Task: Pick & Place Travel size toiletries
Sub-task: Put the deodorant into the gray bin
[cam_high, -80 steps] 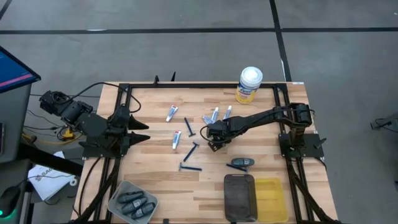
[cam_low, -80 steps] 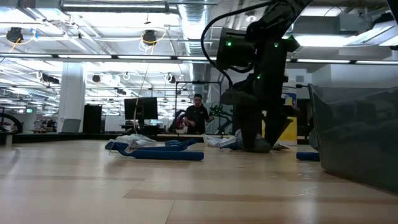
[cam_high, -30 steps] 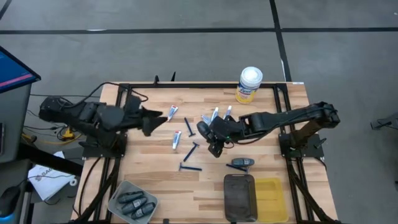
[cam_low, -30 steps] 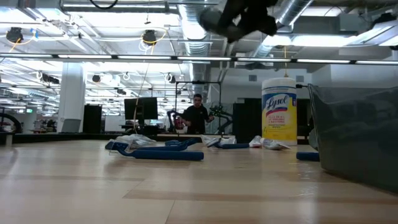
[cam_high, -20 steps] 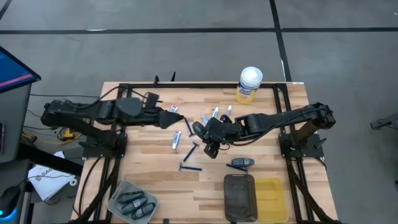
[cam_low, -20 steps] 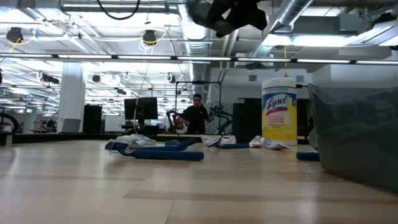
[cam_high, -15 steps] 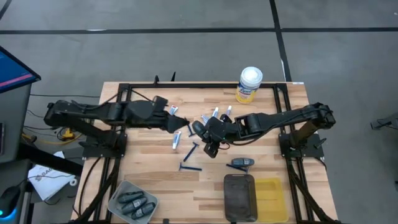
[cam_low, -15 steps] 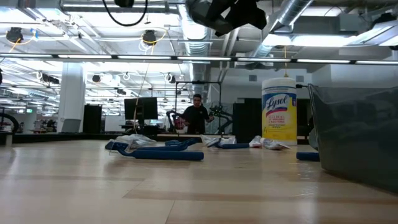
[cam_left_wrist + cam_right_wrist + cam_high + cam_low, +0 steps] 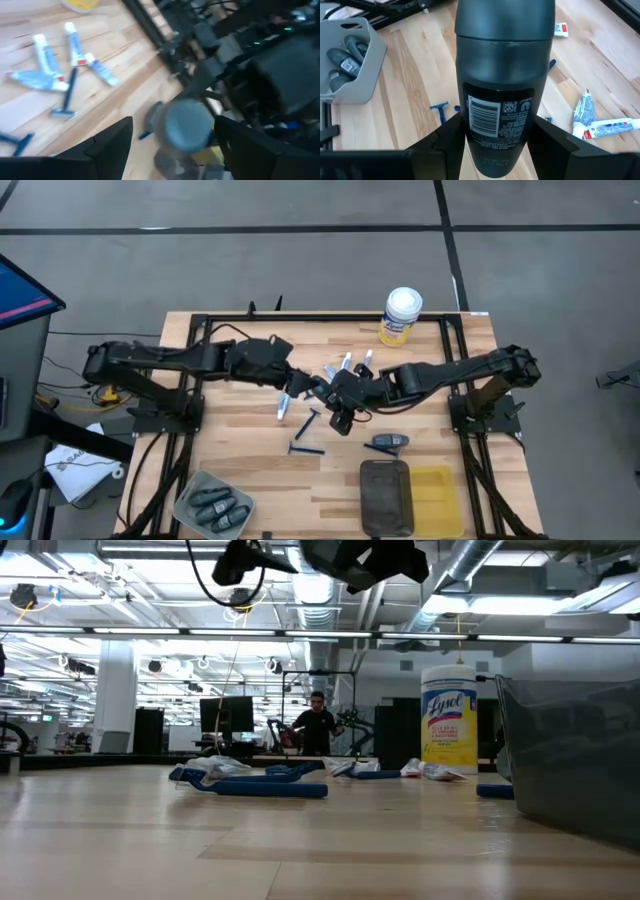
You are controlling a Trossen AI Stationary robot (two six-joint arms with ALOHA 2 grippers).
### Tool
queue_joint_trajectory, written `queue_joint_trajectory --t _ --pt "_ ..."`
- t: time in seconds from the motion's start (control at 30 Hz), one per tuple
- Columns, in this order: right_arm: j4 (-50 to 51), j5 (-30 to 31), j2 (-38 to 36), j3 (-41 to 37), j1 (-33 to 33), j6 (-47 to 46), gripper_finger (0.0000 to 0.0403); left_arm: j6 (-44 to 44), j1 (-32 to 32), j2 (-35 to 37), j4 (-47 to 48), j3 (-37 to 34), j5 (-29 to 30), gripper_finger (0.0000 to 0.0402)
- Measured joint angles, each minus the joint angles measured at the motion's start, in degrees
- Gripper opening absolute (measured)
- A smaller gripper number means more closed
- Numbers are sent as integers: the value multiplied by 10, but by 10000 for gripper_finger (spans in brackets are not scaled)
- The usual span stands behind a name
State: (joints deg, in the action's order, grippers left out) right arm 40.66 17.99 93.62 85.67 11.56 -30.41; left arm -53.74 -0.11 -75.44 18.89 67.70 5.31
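The right gripper (image 9: 334, 392) holds a dark grey oblong piece (image 9: 504, 75) above the middle of the desk (image 9: 240, 460), its fingers pinching the piece. The left gripper (image 9: 316, 390) faces it with fingers spread, just beside the piece. White tubes (image 9: 284, 403) and razors (image 9: 305, 448) lie on the desk below.

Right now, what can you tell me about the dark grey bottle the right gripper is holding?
The dark grey bottle is an oblong, matte, plastic-looking piece with a seam marking off a cap section. A black label with white print and a barcode sits on its body. The right gripper clamps it from both sides, holding it in the air above the wooden table, over the scattered tubes and razors. The open left gripper is close, facing its rounded end, not yet touching.
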Motion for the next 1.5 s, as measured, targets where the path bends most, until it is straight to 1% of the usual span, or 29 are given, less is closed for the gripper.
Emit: queue_joint_trajectory --t 0.17,0.23,0.33,0.53,0.7,0.93,1.03,1.23,1.3,1.4,1.5 --pt "0 -1 0 0 5 6 170 9 30 -22 -60 0 -111 278" --pt "1 -1 0 0 5 6 171 9 32 -32 -56 0 -144 278" --pt "6 -4 0 0 6 6 171 11 28 -44 -55 0 -174 278" --pt "9 -5 0 0 5 9 171 26 26 -53 -57 0 -171 278" --pt "8 -4 0 0 2 11 171 30 28 -56 -59 0 -188 278" --pt "5 -10 0 0 0 19 171 40 28 -59 -58 0 -187 277" --pt "4 -10 0 0 -1 19 171 39 28 -59 -58 0 -190 266" --pt "5 -15 0 0 -3 21 171 40 28 -59 -53 0 -186 215" --pt "6 -15 0 0 -3 20 171 40 28 -59 -53 0 -186 204" --pt "6 -15 0 0 -4 21 171 40 28 -59 -53 0 -183 204" --pt "5 -15 0 0 -4 23 171 39 28 -59 -53 0 -183 220"
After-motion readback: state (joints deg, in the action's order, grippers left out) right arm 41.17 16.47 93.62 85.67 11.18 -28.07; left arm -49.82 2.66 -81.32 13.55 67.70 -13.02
